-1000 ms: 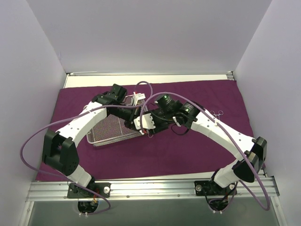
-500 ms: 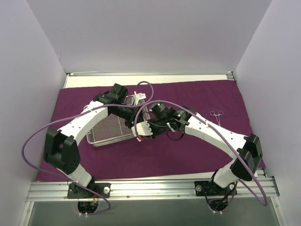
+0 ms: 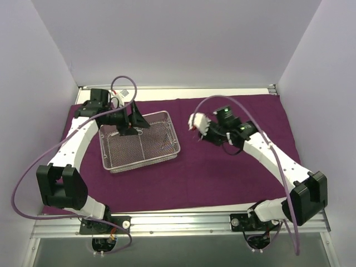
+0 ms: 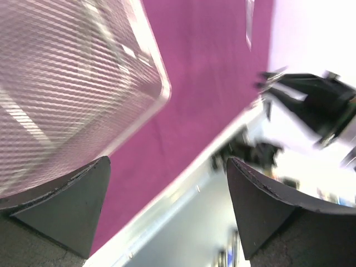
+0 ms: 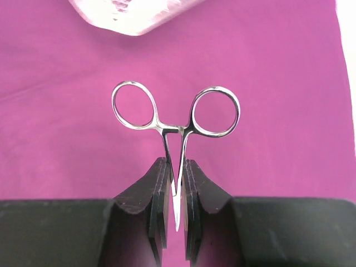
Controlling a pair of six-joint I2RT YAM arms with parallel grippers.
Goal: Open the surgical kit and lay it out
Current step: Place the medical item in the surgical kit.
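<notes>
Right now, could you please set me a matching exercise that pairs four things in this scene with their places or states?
Things:
1. left gripper
2. scissors
3. tray
4. cloth

Places or states:
A. spread flat beneath everything else
B. jaws wide apart, holding nothing
C. pinched in the right gripper, ring handles sticking out
D. resting on the cloth, toward the left side

Pairs: 1-B, 2-C, 3-D, 4-A
</notes>
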